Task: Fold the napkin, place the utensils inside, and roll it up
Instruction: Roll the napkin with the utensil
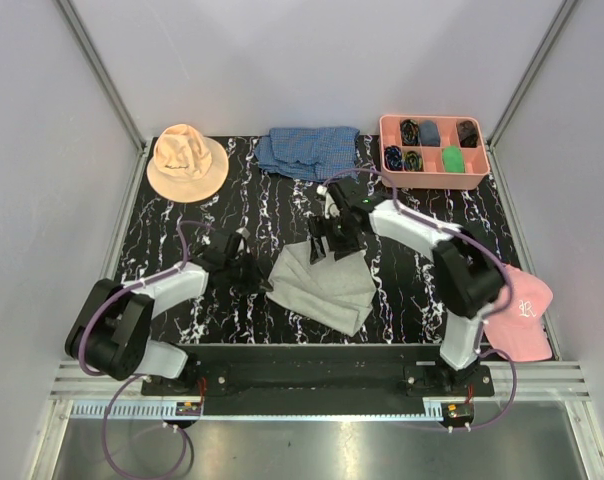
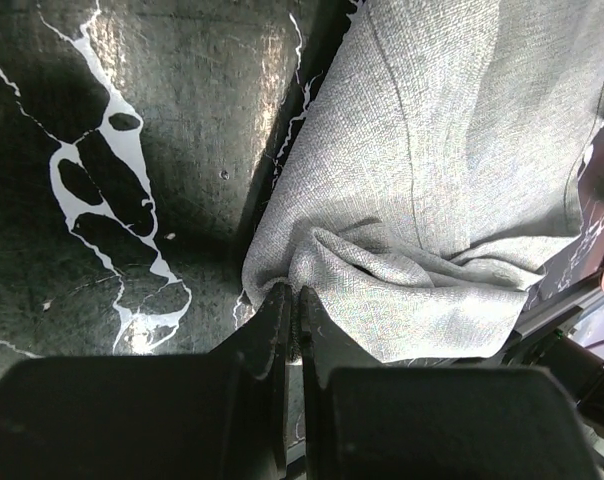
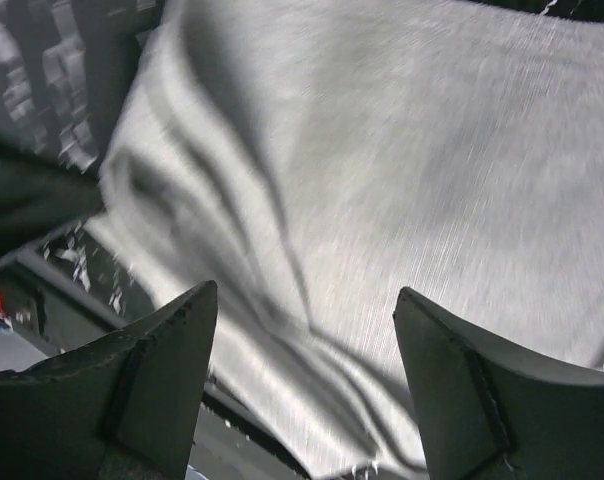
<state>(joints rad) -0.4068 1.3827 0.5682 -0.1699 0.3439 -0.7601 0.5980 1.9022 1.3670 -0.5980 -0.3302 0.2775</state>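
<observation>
**Napkin fold under way; utensils not showing**

The table (image 1: 412, 300), a black slab with white marble-like veining, is carrying the work. The napkin (image 1: 322, 285), a soft light-grey woven cloth, is lying at the middle of the table close to the near edge. It is doubled over into an uneven wedge, with loose layers and creases showing. I am judging the fold as begun but not squared off.

A blue checked cloth (image 1: 310, 150) is lying crumpled at the middle of the far edge. A floppy peach bucket hat (image 1: 187, 160) is sitting at the far left corner. A rigid-looking pink compartment tray (image 1: 432, 182) is standing at the far right corner, and a pink cap (image 1: 522, 315) is resting at the right edge.

The right gripper (image 1: 334, 238) is hanging over the napkin's far part with its jaws standing wide, gripping nothing. The left gripper (image 2: 290, 300) is lying low at the napkin's left edge with its jaws closed, and appears to be pinching a puckered bit of hem.

The utensils are not showing in any view, so I am counting both placing and rolling as outstanding.
</observation>
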